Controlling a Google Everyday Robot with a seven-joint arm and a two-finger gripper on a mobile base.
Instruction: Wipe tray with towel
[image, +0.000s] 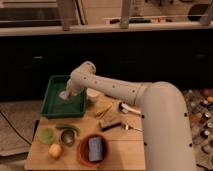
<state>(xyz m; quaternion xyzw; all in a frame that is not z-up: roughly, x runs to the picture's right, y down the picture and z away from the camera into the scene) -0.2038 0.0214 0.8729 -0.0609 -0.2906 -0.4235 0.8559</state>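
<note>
The green tray (54, 106) lies at the back left of the wooden table. Inside it, near its middle, rests the whitish towel (65, 96). My gripper (68, 93) reaches down into the tray from the white arm's elbow and sits right on the towel. The arm hides part of the tray's right rim.
A reddish-brown bowl (81, 150) holding a dark blue-grey sponge (95, 148) sits at the front. A green cup (46, 135), a yellow fruit (55, 150), a small metal cup (67, 136), a white cup (93, 95) and several utensils (127, 108) lie around. A dark counter runs behind.
</note>
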